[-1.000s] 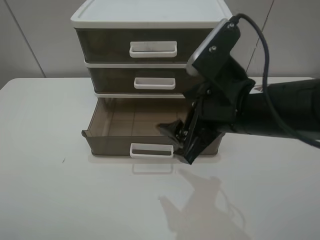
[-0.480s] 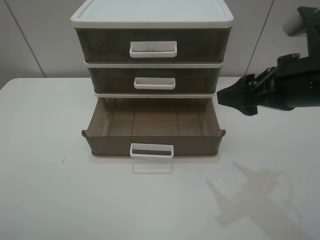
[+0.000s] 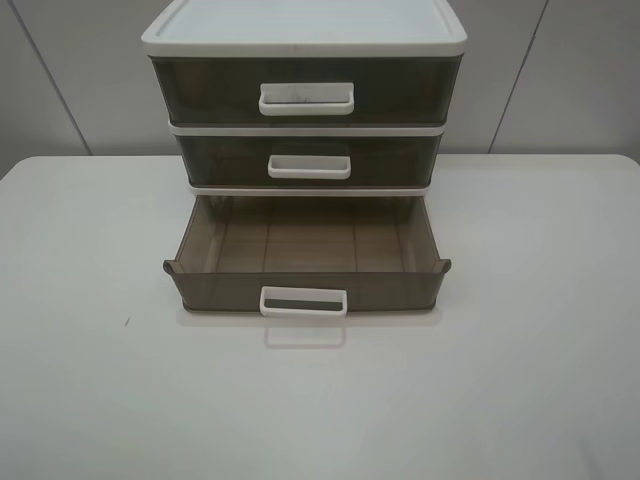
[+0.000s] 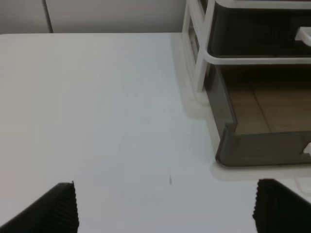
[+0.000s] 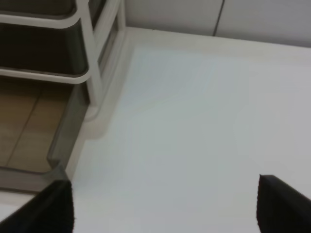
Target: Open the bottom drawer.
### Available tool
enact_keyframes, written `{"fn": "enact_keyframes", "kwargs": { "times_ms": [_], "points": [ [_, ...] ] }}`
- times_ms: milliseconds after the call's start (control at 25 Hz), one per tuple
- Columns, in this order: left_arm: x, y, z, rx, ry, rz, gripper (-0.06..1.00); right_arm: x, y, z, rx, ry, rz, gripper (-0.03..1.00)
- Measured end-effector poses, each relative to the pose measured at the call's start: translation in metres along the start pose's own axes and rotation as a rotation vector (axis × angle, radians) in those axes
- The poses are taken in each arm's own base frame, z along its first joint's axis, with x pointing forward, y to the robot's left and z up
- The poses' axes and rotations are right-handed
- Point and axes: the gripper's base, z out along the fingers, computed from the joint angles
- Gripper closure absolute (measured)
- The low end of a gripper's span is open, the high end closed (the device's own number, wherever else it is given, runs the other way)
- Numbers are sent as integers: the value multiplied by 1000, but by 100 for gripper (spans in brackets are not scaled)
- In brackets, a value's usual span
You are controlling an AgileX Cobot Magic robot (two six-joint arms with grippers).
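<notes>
The bottom drawer (image 3: 300, 283) is smoky brown translucent plastic with a small white loop handle (image 3: 304, 301). It is pulled out of the white-framed three-drawer unit (image 3: 304, 30) and looks empty inside. Neither arm shows in the exterior high view. In the left wrist view, my left gripper (image 4: 165, 213) is open and empty, with the drawer's corner (image 4: 252, 150) ahead and to one side. In the right wrist view, my right gripper (image 5: 165, 208) is open and empty, with the drawer's side (image 5: 63, 131) beside it.
The unit stands at the back middle of a white table (image 3: 100, 400). The middle drawer (image 3: 308, 160) and the top drawer (image 3: 305, 92) are shut. A grey panelled wall is behind.
My right arm has pulled back from the open drawer's front, swung to the right and left the exterior view. The drawer has stayed open in the same place.
</notes>
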Motion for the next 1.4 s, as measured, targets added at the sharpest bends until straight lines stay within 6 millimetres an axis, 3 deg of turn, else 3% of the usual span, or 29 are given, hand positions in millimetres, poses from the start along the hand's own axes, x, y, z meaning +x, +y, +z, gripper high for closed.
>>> {"fn": "enact_keyframes", "kwargs": {
  "times_ms": [200, 440, 640, 880, 1400],
  "points": [
    [0, 0, 0, 0, 0, 0, 20, 21, -6, -41, 42, -90, 7, 22],
    [0, 0, 0, 0, 0, 0, 20, 42, -8, -63, 50, -131, 22, 22],
    [0, 0, 0, 0, 0, 0, 20, 48, -8, -67, 50, -160, 26, 22],
    [0, 0, 0, 0, 0, 0, 20, 80, -3, -44, 30, -111, 29, 22],
    [0, 0, 0, 0, 0, 0, 20, 82, -1, -46, 3, -126, 8, 22]
  ]
}}
